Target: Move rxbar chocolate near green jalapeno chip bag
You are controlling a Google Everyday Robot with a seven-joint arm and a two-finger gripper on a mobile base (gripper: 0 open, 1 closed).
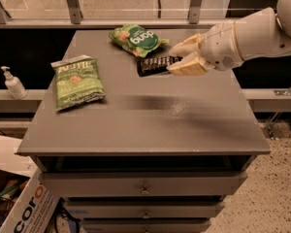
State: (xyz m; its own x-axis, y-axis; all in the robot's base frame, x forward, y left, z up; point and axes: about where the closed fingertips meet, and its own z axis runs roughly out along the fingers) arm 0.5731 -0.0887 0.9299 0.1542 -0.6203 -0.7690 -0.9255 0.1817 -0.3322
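Note:
The rxbar chocolate point(153, 65), a slim dark bar with pale lettering, hangs above the middle back of the grey table point(150, 125). My gripper point(177, 59) reaches in from the right and is shut on the bar's right end, one cream finger above it and one below. The green jalapeno chip bag point(77, 83), light green with a white top band, lies flat on the table's left side, well to the left of the bar.
A darker green puffy bag point(137, 39) lies at the table's back, just behind the held bar. A soap pump bottle point(12, 84) stands on a ledge to the left. A cardboard box point(24, 208) sits on the floor at lower left. Drawers face the front.

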